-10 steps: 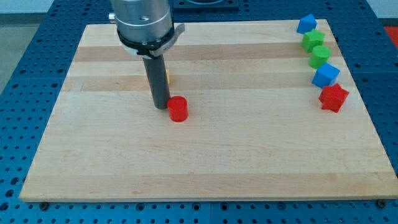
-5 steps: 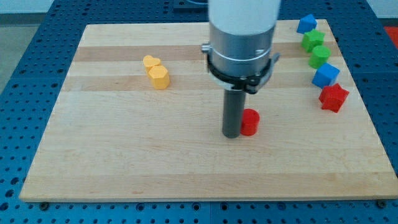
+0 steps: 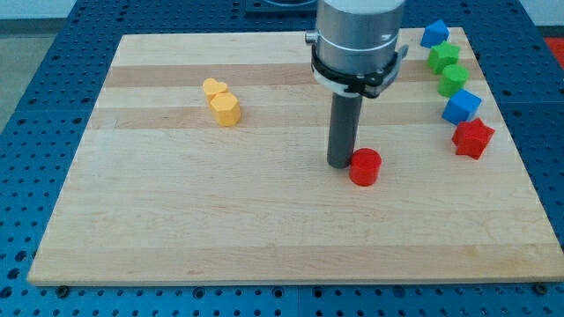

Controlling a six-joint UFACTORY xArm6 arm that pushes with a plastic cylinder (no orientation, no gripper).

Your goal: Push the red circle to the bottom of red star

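While the rod stands upright near the middle of the wooden board (image 3: 176,229), the count reads as follows.
Tip: my tip (image 3: 341,165) rests on the board, touching the upper left side of the red circle.
Jaws: the arm carries no jaws, only the dark rod, so nothing is gripped.
Red circle: one, the red circle (image 3: 365,167), right of centre, well apart from the red star and lower left of it.
Red star: one, the red star (image 3: 473,138), near the view's right edge, lowest of a column.
Blue blocks: two, one blue block (image 3: 434,34) at the column's top, another blue block (image 3: 462,106) just above the red star.
Green blocks: two, green block (image 3: 443,58) and green block (image 3: 453,79), between the blues.
Yellow blocks: two, yellow block (image 3: 212,87) and yellow block (image 3: 226,110), touching, at the view's upper left.
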